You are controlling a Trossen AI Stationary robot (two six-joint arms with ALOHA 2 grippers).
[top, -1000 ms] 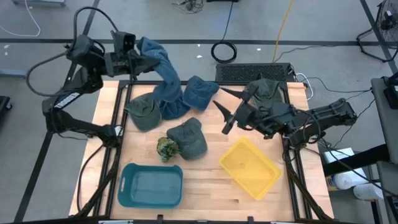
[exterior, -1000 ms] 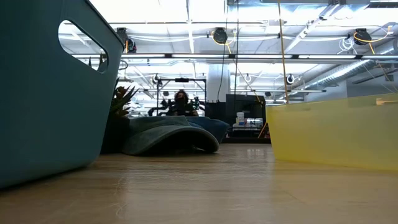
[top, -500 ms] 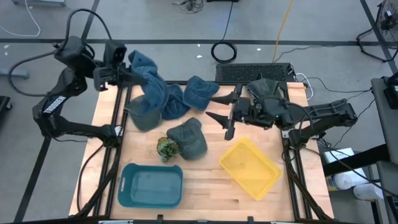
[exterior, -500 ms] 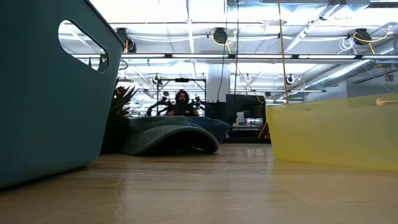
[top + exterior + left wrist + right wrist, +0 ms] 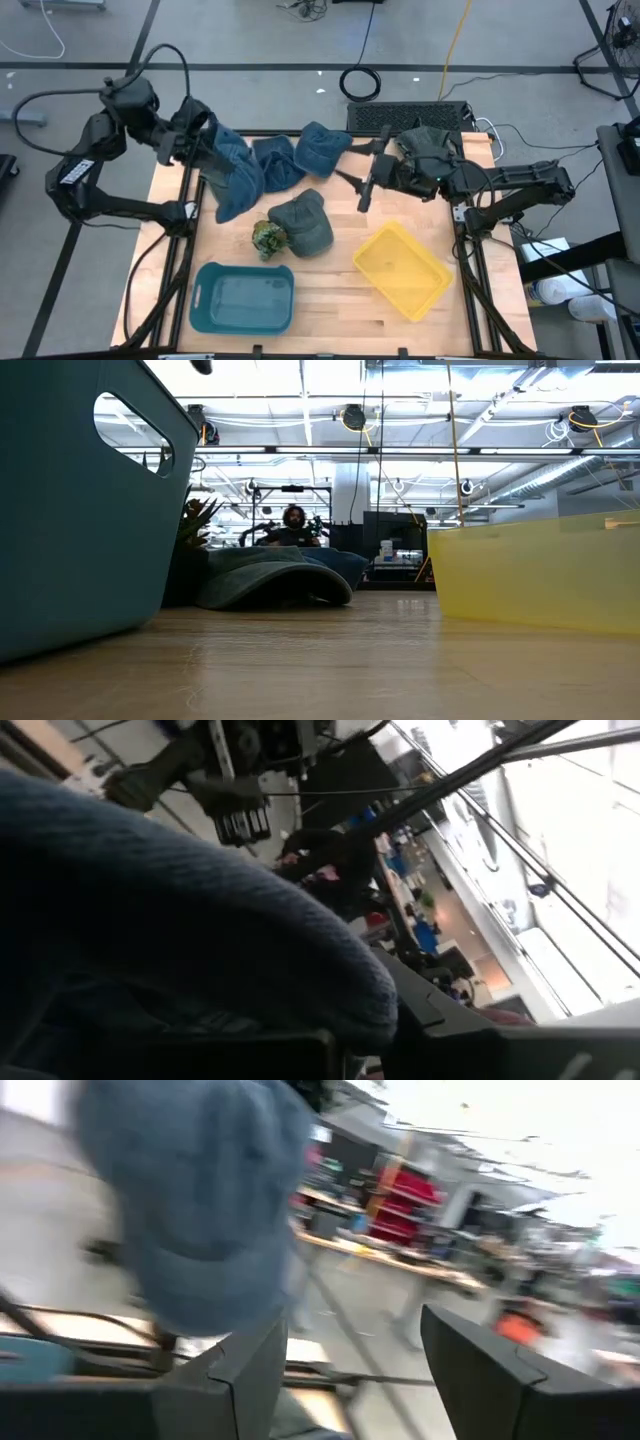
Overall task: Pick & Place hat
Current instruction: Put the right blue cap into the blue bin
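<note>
**Left arm holds a blue hat over the bench's far-left corner**

Here, seen from above, a wooden bench [image 5: 330, 290] carries several hats, two bins and a small plant. The left gripper [image 5: 190, 140] is above the far-left corner of the bench, its fingers closed on a blue denim hat [image 5: 228, 175], which hangs down from it toward the bench. In the left wrist view this hat [image 5: 150, 920] fills the lower left of the picture, right up against the camera.

The right gripper [image 5: 362, 180] is over the far middle of the bench, to the right of the hats. Its fingers are spread wide apart and hold nothing. A grey-green hat [image 5: 425, 145] lies on the bench's far-right corner, beneath the right arm. In the right wrist view the two dark fingers [image 5: 250, 1365] stand apart, with a blue hat [image 5: 190, 1210] showing beyond them.

On the bench, a second blue hat [image 5: 322, 148] lies at the far middle, and more blue cloth [image 5: 278, 165] lies just beside it, between it and the held hat. A dark grey-green cap [image 5: 303, 222] rests near the centre, touching a small green plant [image 5: 267, 238] on its left. A teal bin [image 5: 243, 297] stands at the near left, and a yellow bin [image 5: 402, 270] at the near right, turned at an angle.

The low view looks level across the bench between the teal bin [image 5: 80, 510] and the yellow bin [image 5: 540, 570], with the cap [image 5: 270, 575] beyond them.
</note>
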